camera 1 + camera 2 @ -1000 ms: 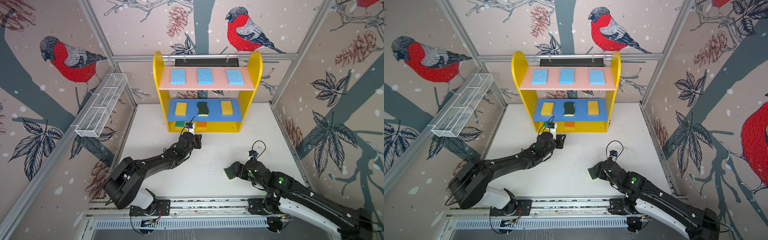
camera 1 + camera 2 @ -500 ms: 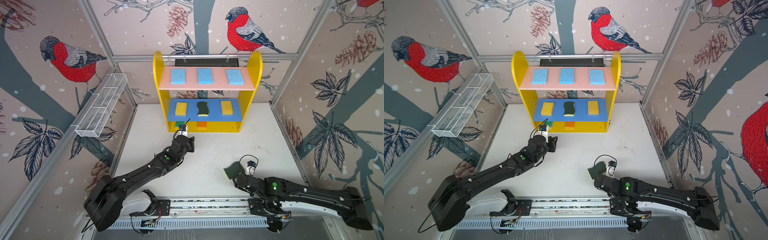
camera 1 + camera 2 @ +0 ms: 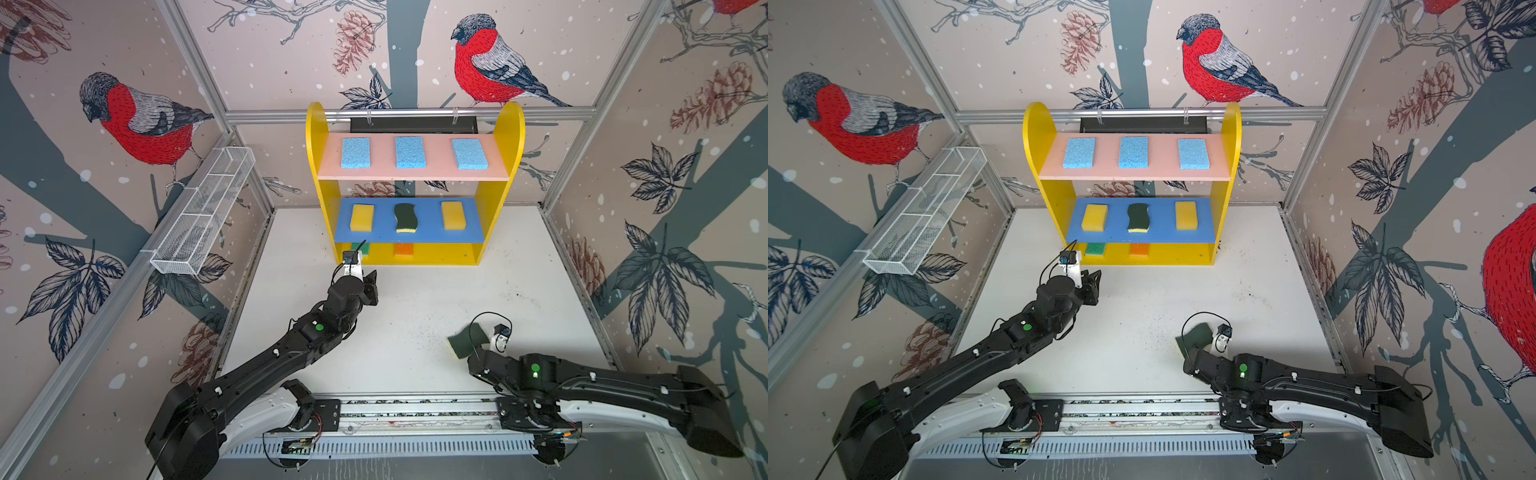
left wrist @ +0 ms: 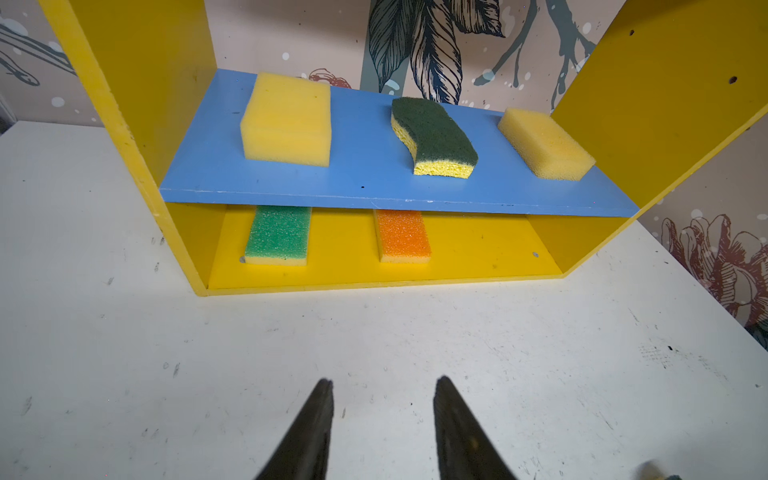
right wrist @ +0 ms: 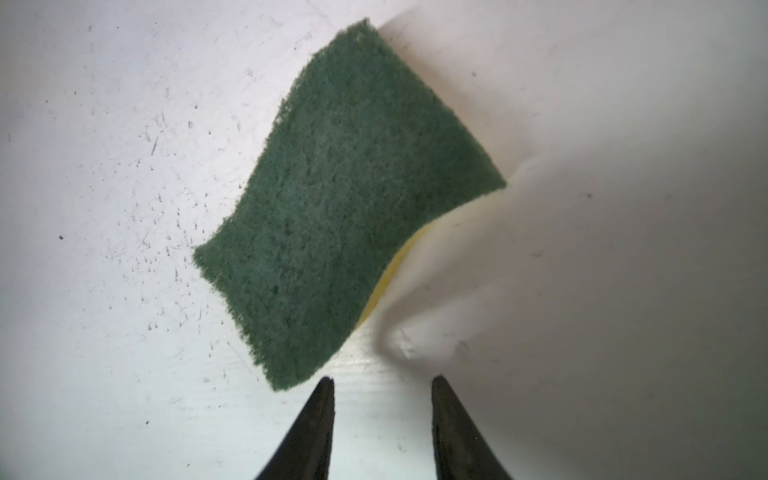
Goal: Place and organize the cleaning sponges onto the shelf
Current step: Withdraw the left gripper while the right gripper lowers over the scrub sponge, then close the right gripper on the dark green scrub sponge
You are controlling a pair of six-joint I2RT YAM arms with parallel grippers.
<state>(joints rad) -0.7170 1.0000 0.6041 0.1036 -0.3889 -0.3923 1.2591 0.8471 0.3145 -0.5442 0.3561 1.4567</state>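
Observation:
The shelf [image 3: 512, 137] stands at the back with three light-blue sponges [image 3: 409, 151] on its pink board. Its blue board holds two yellow blocks [image 4: 286, 120] and a wavy scourer [image 4: 432, 137]. On the bottom lie a green-topped [image 4: 278, 235] and an orange-topped sponge [image 4: 403, 235]. A second dark-green scourer [image 5: 349, 199] lies on the table [image 3: 407, 316], also seen in both top views [image 3: 1196, 338]. My right gripper [image 5: 382, 379] is open just short of its corner, holding nothing. Over bare table before the shelf, my left gripper [image 4: 382, 380] is open and empty.
A long white wire-mesh basket [image 3: 203, 212] hangs on the left wall. Patterned walls close in the sides and back. The arms' base rail [image 3: 415, 411] runs along the front edge. Dark crumbs dot the table near the scourer.
My left arm has shifted left toward the shelf's lower left corner. My right arm has dropped low and stretched out flat beside the loose scourer, which has stayed in place.

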